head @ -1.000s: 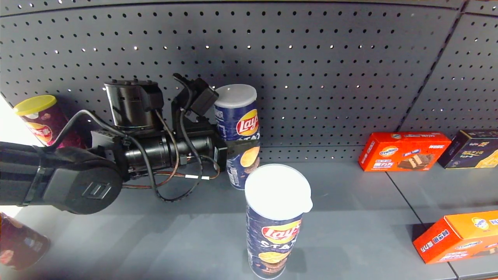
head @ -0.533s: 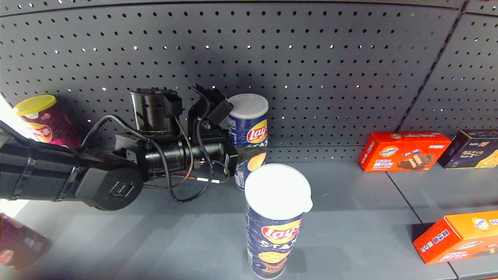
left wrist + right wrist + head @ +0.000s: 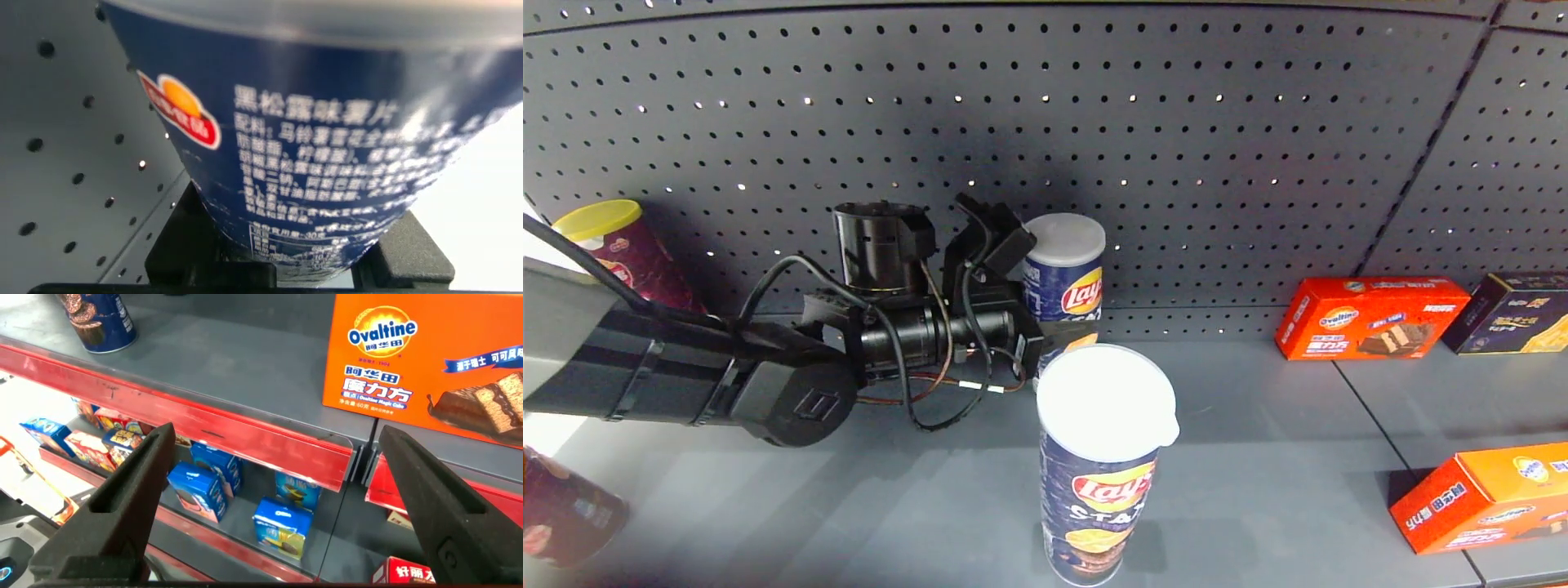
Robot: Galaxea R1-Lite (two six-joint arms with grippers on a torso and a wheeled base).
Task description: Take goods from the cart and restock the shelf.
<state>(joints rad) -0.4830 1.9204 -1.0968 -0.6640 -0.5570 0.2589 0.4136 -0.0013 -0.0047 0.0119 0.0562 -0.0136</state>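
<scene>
Blue crisp can at frame centre, upright on its long axis, white lid up, red-and-yellow roundel logo facing out, left gripper jaws clamped on its lower body, base hidden behind twin can on shelf, right gripper jaws apart.

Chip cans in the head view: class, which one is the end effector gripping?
The blue can at the back by the pegboard, clamped in the left end effector. The nearer blue can and the yellow-lidded maroon can stand free.
</scene>
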